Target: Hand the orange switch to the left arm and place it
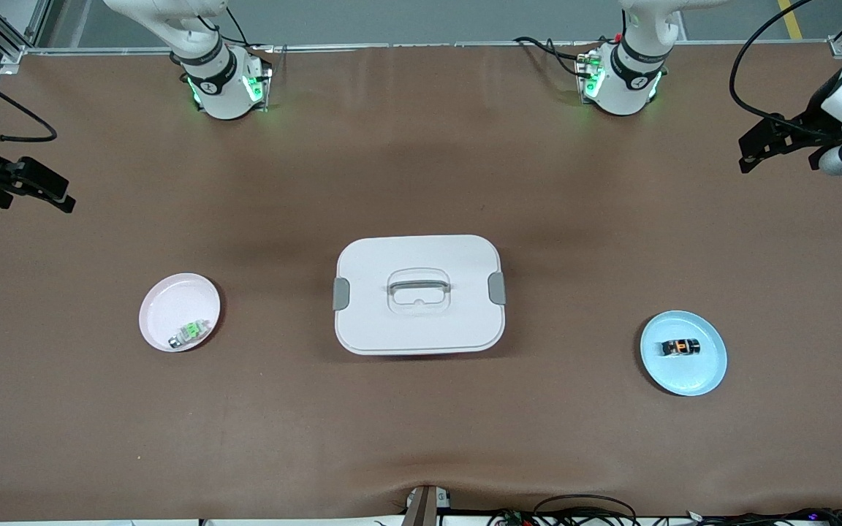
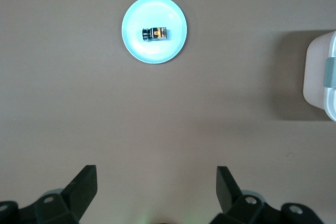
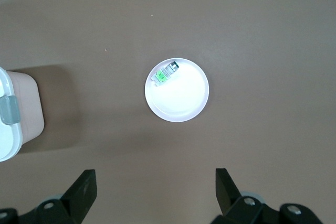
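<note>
— Where are the grippers, and what are they doing?

— The left gripper [image 2: 155,192] hangs over bare table at the left arm's end, fingers spread wide with nothing between them. The right gripper [image 3: 155,192] is up over bare table at the right arm's end, likewise splayed and holding nothing. Both arms wait.

— Anything cut off or hard to read?

— In the front view each gripper sits at the frame's edge, so only dark brackets and part of a white wrist show. Each wrist view catches just a corner of the box [image 1: 419,294] with one grey clasp. The markings on the orange switch [image 1: 681,348] are too small to make out.

— And the switch itself?

— It lies on its side in the pale blue plate [image 1: 706,376], toward the left arm's end, well apart from the box. It is a blocky black part with an orange centre.

— Shapes and surfaces?

— The box is white and smooth, a rounded rectangle with a grey handle recessed in its lid. The pink plate [image 1: 165,303], round and shallow, holds a green-and-clear part [image 1: 189,333] near its rim. The table [image 1: 421,175] has a matte brown covering, slightly rippled at its nearest edge.
</note>
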Tool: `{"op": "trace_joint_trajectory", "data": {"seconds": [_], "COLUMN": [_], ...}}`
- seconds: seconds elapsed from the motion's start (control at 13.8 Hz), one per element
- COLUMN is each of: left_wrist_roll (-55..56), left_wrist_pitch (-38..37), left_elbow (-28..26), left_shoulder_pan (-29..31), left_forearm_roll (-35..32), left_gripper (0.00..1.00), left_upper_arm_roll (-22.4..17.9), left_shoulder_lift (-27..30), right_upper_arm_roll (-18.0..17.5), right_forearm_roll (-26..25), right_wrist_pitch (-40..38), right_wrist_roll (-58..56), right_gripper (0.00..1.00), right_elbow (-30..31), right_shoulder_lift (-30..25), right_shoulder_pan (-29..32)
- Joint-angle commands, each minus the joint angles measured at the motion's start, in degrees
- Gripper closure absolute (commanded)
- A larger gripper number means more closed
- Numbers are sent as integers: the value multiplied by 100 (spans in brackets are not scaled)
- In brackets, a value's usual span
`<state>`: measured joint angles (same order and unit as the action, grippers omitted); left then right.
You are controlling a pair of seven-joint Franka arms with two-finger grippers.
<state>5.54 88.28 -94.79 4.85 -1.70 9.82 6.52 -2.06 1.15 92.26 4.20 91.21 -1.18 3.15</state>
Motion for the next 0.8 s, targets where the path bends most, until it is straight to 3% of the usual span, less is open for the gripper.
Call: {"op": "trace_joint_trajectory", "data": {"seconds": [0.0,0.72], "left_wrist_roll": [-150,-203], "left_wrist_pitch": [-135,-135], "left_elbow": [136,154], "left_shoulder_pan": [59,226], "left_forearm_roll": [65,91], "left_gripper": [0,0], "left_upper_arm_roll": [2,2], "left_shoulder_lift": [-37,-37], "right_upper_arm_roll": [-101,-137], "right_forearm_roll": [-9,-9], "right_wrist_pitch": [90,240], "right_wrist_roll": [2,2], "right_gripper": [0,0], "right_elbow": [28,54], "right_shoulder_lift": [-75,-58], "right_shoulder_pan": [107,36]}}
